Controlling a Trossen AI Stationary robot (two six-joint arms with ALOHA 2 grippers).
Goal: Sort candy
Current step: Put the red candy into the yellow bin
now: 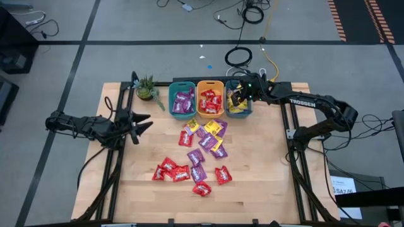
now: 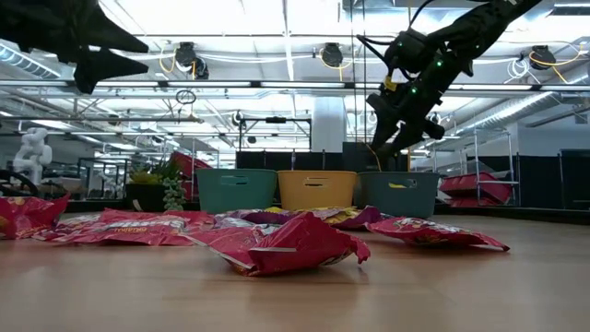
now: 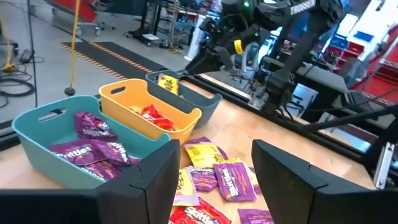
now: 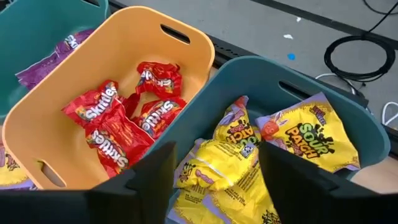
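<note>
Three bins stand in a row at the table's far edge. The left teal bin [image 1: 183, 99] holds purple candy, the orange bin [image 1: 210, 99] red candy [image 4: 124, 121], and the right teal bin [image 1: 240, 104] yellow candy [image 4: 249, 155]. Loose red, purple and yellow packets [image 1: 202, 154] lie flat on the wooden table in front of the bins. My right gripper [image 4: 214, 177] hangs open over the right teal bin, slanting down, with the yellow packets lying in the bin below its fingers. Near the table's left edge, my left gripper [image 1: 142, 123] moves open and raised, holding nothing.
A small potted plant [image 1: 146, 89] stands at the far left beside the bins. Dark frame rails [image 1: 291, 126] run along both sides of the table. Bare wood lies at the near edge and to the right of the loose packets.
</note>
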